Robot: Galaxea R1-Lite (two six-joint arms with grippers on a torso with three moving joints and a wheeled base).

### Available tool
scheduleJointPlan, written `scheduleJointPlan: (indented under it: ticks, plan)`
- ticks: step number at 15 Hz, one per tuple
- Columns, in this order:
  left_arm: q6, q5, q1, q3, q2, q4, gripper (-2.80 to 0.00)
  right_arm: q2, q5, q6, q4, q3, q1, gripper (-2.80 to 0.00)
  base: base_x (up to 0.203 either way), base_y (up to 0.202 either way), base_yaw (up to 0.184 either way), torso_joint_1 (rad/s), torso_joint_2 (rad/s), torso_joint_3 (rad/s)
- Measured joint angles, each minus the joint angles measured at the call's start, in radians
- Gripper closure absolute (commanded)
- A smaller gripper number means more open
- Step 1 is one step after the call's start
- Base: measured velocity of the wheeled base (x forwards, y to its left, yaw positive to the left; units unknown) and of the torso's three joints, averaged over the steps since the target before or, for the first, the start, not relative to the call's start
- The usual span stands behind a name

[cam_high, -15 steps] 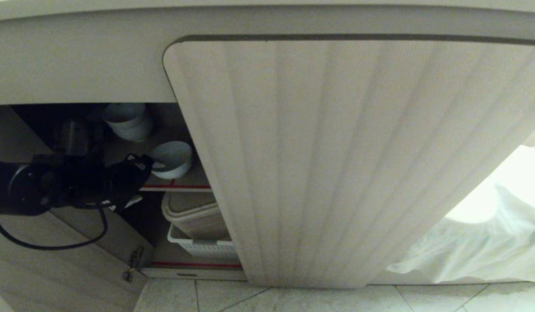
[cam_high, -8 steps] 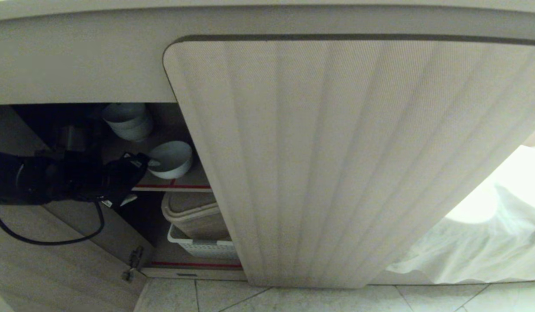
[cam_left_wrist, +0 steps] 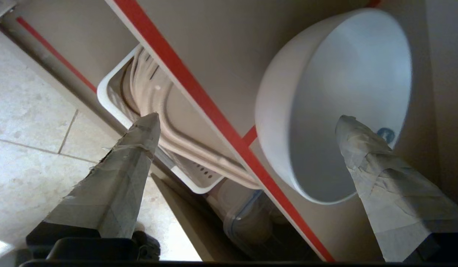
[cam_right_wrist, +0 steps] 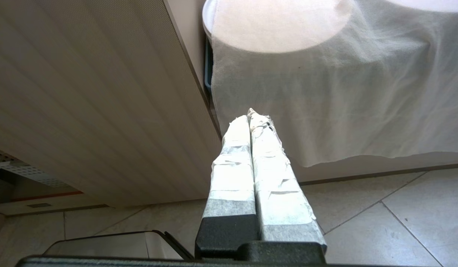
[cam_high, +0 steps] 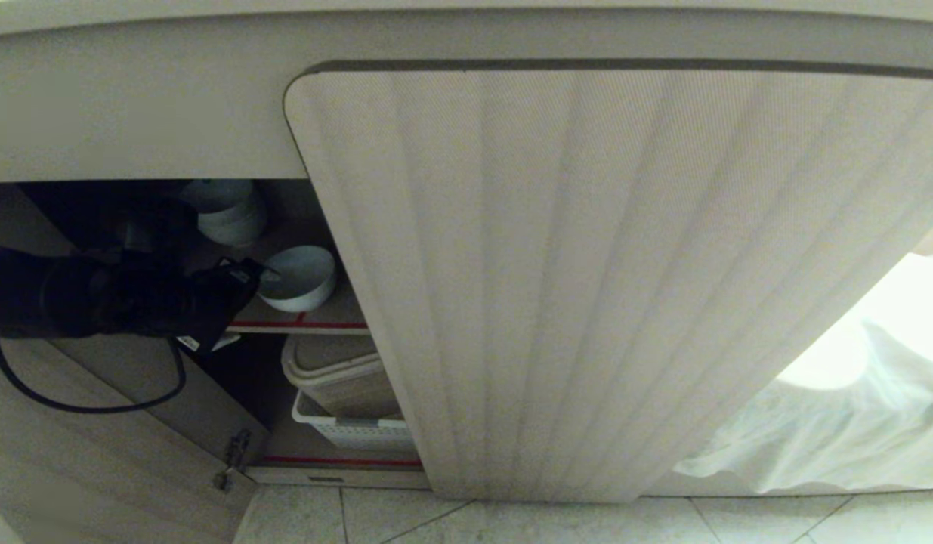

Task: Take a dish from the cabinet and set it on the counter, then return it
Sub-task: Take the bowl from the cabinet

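Item 1: low pale beige wood-grain cabinet (cam_high: 587,287) with a vertically fluted, round-cornered door, its left bay standing open. Item 2: upper shelf with a red front edge (cam_high: 300,325) inside that bay. Item 3: small round plain white bowl (cam_high: 296,278) sitting upright on this shelf near its front edge, close to the fluted door; held by nothing. Item 4: stack of similar white bowls (cam_high: 228,215) further back on the same shelf. Item 5: white perforated plastic basket (cam_high: 353,431) holding a beige lidded container (cam_high: 334,370), on the shelf below. Item 6: left gripper (cam_left_wrist: 247,122), at the front of the shelf beside the bowl, tape-wrapped fingers (cam_left_wrist: 132,163) spread wide, 1 finger crossing in front of the bowl's open interior, 1 outside it; contact with the rim cannot be told. Item 7: right gripper (cam_right_wrist: 253,118), low by the tiled floor (cam_right_wrist: 362,207) to the right of the cabinet door, before a draped white cloth (cam_right_wrist: 325,92), taped fingers pressed together, empty.
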Motion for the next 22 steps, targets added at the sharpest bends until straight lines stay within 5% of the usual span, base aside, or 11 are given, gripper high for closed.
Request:
scheduleJointPlan:
  ticks: [22]
  plan:
    - [0.001, 0.004, -0.007, -0.031, 0.009, 0.013, -2.80, 0.000, 0.000, 0.000, 0.000, 0.000, 0.000, 0.00, 0.000, 0.000, 0.000, 0.000, 0.00, 0.000]
